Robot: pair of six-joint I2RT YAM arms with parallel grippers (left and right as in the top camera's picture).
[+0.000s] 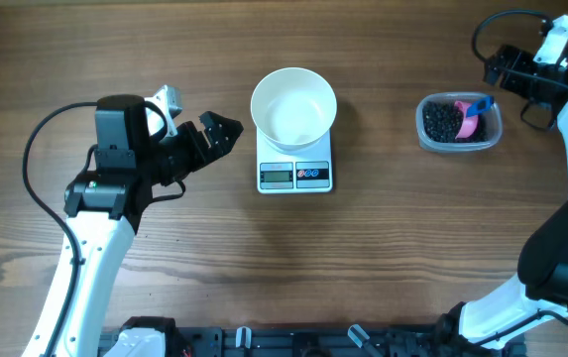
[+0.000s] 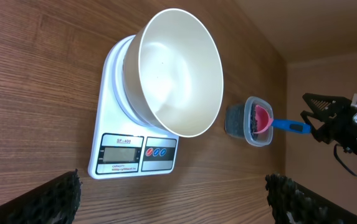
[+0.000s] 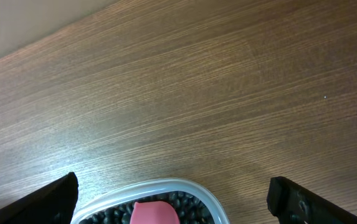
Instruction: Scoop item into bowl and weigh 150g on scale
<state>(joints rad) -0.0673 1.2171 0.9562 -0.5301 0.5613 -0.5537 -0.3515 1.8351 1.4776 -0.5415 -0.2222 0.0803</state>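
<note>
Pincers stand thus: the right pincer [image 1: 495, 67] is spread wide and grasps nothing, hanging just beyond the far rim of the tub [image 1: 493, 136] at the right end of the worktop [image 1: 383, 258]. Its wrist view shows mostly wood, with that rim, some beans and a pink edge low between the two fingers. In the tub lie the beans [image 1: 442, 121], black and shiny, heaped mostly on its left side. The scoop [image 1: 468, 125] rests on them, pink cup down among the beans, its blue handle [image 1: 483, 103] slanting up toward the right pincer but apart from it. The left pincer [image 1: 222, 134] is likewise wide and empty, well above the wood to the left of the scale [image 1: 318, 149], near it and pointing at it without touching. The bowl [image 1: 293, 109] sits on the scale's platform, upright, its inside plain white. On the scale's front edge are the display [image 1: 277, 176], whose reading is probably too small to make out, and three buttons [image 1: 310, 174] beside it.
</note>
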